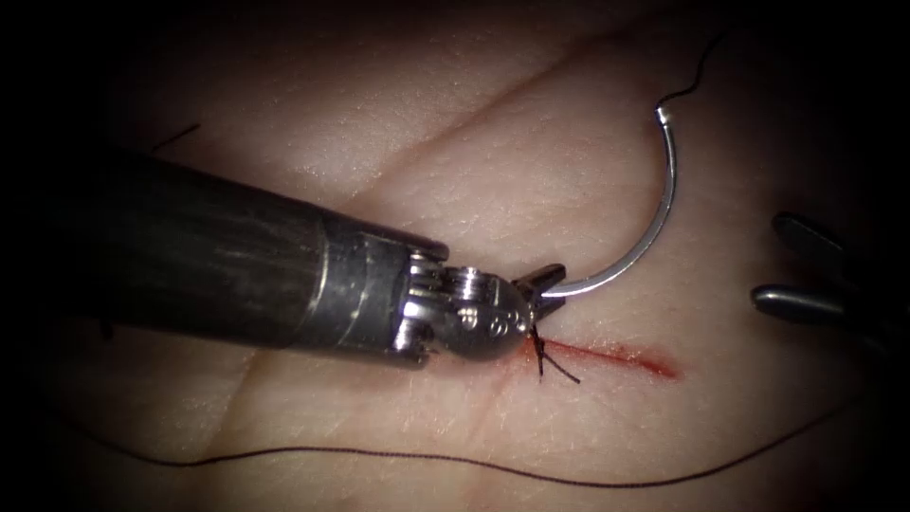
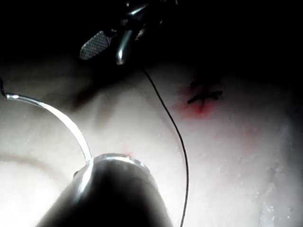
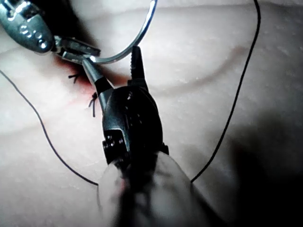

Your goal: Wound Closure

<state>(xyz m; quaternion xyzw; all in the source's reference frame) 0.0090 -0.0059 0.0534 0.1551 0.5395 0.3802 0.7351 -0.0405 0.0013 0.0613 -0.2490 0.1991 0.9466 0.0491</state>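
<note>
The tissue (image 1: 398, 152) lies across the endoscope view with a short cut (image 1: 616, 356) in it, edged with red fluid (image 1: 654, 365). Two stitches look finished: short cut ends of thread (image 1: 555, 365) stand out of the cut's left end, just beside the left tool. To the right of them the cut is bare, so more stitches seem left to place.

The left tool (image 1: 542, 284) grips the needle (image 1: 654, 228) close to its pointed end, jaws closed on it. The needle arches up over the tissue on the far side of the cut and is not in the tissue. Its thread (image 1: 455, 460) trails from the blunt end and loops along the near side.

The right tool (image 1: 806, 270) waits well to the right, jaws apart, holding nothing.
</note>
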